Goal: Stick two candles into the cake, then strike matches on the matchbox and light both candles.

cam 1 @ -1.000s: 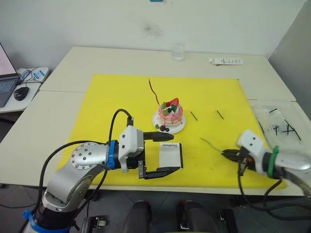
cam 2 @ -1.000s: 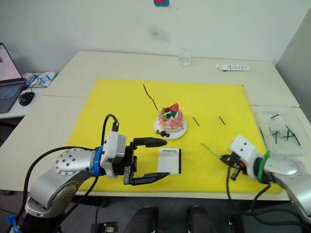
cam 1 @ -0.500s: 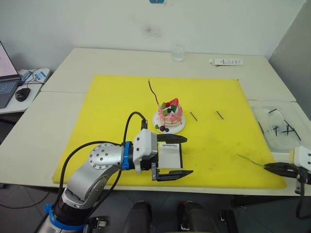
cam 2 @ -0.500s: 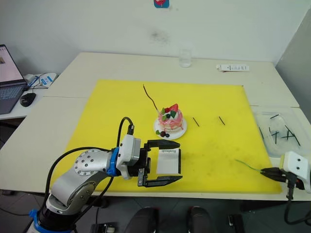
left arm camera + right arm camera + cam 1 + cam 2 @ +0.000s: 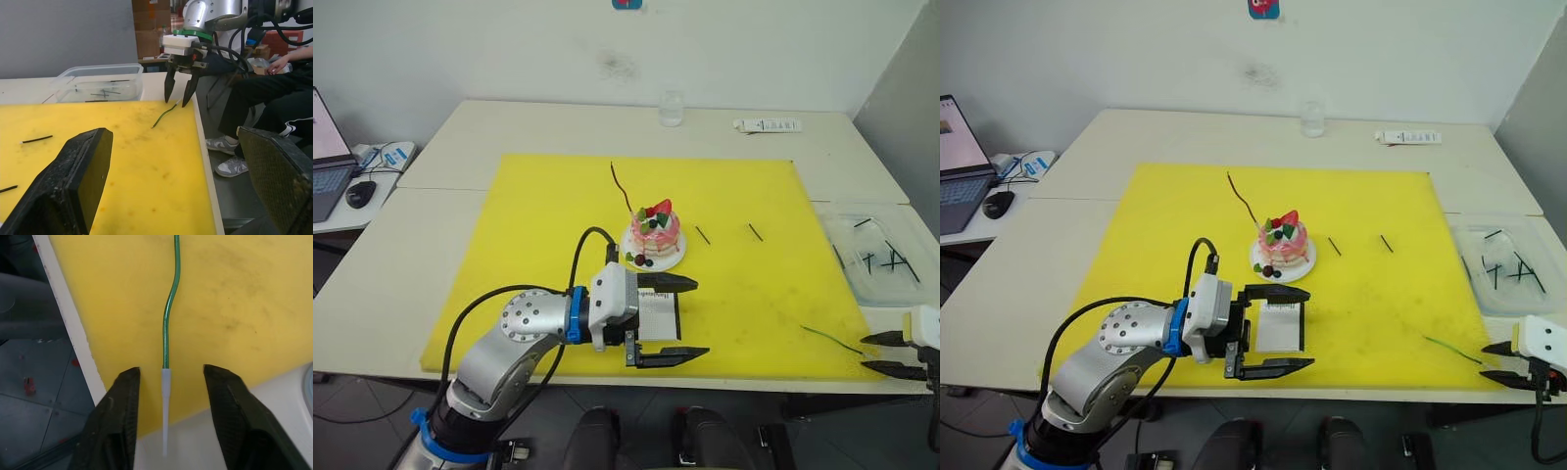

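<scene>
Fingers of the right gripper (image 5: pixel 166 421) stand spread astride the thin wavy green candle's (image 5: pixel 168 318) white end at the yellow mat's (image 5: pixel 558 206) worktop-edge corner, so closing off-centre could flick it overboard, while the left gripper (image 5: pixel 668 318) gapes around the flat white matchbox (image 5: pixel 658 313).

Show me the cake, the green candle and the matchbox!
cake (image 5: pixel 656 227): left eye view, pink side.
green candle (image 5: pixel 168 313): right wrist view, green stem.
matchbox (image 5: pixel 1280 328): right eye view, white top face.

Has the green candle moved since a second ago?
Yes. The green candle has gone from mid-mat, below the two matches, out to the yellow mat's right front corner, where it lies between the open right gripper's fingers.
</scene>
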`<state>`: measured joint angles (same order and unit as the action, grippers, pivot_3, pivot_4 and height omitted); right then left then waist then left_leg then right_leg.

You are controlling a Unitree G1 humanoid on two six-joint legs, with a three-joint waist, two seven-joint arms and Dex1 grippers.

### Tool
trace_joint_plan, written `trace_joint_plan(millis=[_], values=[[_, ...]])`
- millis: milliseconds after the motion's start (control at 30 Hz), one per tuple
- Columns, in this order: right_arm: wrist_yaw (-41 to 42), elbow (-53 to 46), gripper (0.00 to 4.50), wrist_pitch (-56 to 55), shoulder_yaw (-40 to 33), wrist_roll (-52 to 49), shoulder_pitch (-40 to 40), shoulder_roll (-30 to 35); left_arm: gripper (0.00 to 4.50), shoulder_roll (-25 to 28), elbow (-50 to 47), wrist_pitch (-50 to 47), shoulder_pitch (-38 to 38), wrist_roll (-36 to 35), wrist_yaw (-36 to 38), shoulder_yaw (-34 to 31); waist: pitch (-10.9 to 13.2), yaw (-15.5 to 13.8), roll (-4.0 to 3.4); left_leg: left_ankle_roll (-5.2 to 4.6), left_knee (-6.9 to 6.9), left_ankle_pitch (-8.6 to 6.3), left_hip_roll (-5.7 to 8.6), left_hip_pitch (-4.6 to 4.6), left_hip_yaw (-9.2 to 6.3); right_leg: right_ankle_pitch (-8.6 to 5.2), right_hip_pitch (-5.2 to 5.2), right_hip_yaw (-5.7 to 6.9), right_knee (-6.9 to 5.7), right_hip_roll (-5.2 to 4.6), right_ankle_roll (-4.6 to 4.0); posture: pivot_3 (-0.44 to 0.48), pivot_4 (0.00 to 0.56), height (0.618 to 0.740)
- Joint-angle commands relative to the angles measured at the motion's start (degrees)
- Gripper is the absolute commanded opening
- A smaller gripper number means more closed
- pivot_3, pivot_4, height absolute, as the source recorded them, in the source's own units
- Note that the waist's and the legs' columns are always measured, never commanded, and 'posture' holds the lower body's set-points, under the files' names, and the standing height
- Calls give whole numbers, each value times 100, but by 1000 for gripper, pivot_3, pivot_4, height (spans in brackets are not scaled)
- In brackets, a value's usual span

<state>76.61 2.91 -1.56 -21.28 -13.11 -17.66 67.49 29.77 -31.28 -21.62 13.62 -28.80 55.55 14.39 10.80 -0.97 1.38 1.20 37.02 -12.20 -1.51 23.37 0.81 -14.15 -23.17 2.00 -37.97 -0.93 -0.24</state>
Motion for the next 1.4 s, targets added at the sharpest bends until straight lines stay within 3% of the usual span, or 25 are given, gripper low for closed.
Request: trace_joint_plan(millis=[33, 300, 700, 800, 867, 1233, 1367, 1400], values=[[2, -429, 2033, 455, -88, 235, -84, 328, 4500, -68, -179, 73, 2, 28, -87, 66, -5, -1, -9, 0, 0, 0, 0, -1, 1, 0, 0, -1, 0, 0, 0, 0, 150, 740], [-138, -1523, 2033, 2648, 121, 238, -55, 704, 4500, 67, -384, 186, 179, 370, 26, 403, -6, -29, -10, 0, -1, 0, -3, 0, -2, 0, -1, 2, 1, -2, -1, 0, 150, 740], [-276, -1371, 2033, 2910, 726, 519, 365, 744, 4500, -1, -231, 483, 281, 298, 293, 442, -6, -27, -9, 0, 0, 0, 1, 2, -2, -1, -1, 4, 4, 1, -1, 0, 150, 740], [-287, -1404, 1442, 2988, 834, 529, 525, 751, 4500, 5, -234, 470, 291, 194, 400, 403, -6, -22, -9, 0, 0, 0, 1, 2, -1, -1, -1, 3, 3, 1, 0, 0, 150, 740], [-264, -1481, 774, 3067, 874, 518, 586, 775, 4500, 0, -185, 475, 323, 189, 434, 388, -6, -22, -9, 0, 1, 0, 2, 2, -1, 0, -1, 3, 2, 1, 0, 0, 150, 740], [-285, -1791, 774, 3311, 947, 507, 659, 835, 4500, -30, -127, 584, 223, 197, 520, 423, -6, -18, -9, 0, 0, 0, -3, 1, -2, -1, -1, 4, 2, 1, 0, 0, 150, 740], [-259, -1887, 10, 3412, 931, 466, 676, 858, 4500, -49, -143, 596, 178, 184, 525, 430, -6, -16, -9, 0, 0, 0, -5, 1, -3, -1, -1, 5, 2, 1, 0, 0, 150, 740], [-244, -1915, 10, 3444, 916, 447, 679, 867, 4500, -52, -147, 592, 175, 181, 524, 427, -6, -17, -9, 0, 0, 0, -5, 1, -3, -1, -1, 5, 2, 1, 0, 0, 150, 740]])
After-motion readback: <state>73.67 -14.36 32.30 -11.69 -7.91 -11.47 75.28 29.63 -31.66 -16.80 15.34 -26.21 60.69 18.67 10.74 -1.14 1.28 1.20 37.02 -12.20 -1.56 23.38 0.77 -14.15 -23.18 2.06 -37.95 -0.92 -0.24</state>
